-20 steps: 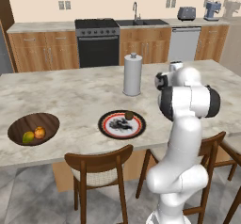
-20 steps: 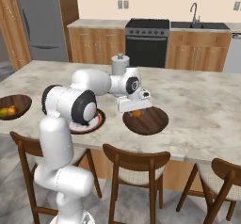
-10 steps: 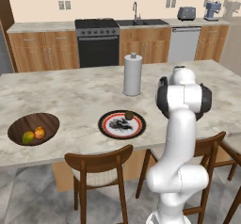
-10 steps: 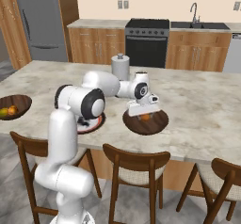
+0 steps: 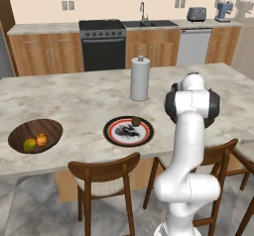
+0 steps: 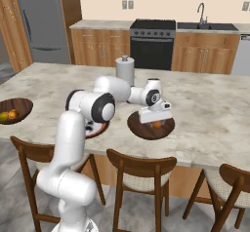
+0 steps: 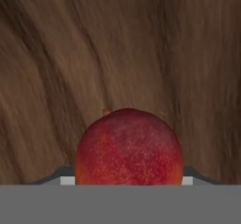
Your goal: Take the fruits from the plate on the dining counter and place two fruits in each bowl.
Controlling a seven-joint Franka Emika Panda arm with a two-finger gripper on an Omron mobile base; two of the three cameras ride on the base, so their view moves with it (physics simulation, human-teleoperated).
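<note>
My gripper (image 6: 156, 121) hangs low over the right bowl (image 6: 146, 130) on the dining counter (image 6: 210, 109), shut on the red fruit (image 6: 157, 125). In the hand view the red fruit (image 7: 129, 148) sits between the fingertips, with the bowl's dark wood (image 7: 117, 44) close behind it. The plate (image 5: 119, 137) lies at the counter's front middle and carries the brown fruit (image 5: 135, 121). The left bowl (image 5: 22, 131) holds the yellow-green fruit (image 5: 30, 144) and the orange fruit (image 5: 42, 140). My arm hides the right bowl in the left base view.
A paper towel roll (image 5: 139, 79) stands upright behind the plate. Wooden chairs (image 5: 101, 180) (image 6: 141, 172) line the counter's near edge. A stove and a sink sit on the far worktop.
The arm has swung right, away from the plate, and lowered the red fruit over the right bowl. The jaws stayed as they were.
</note>
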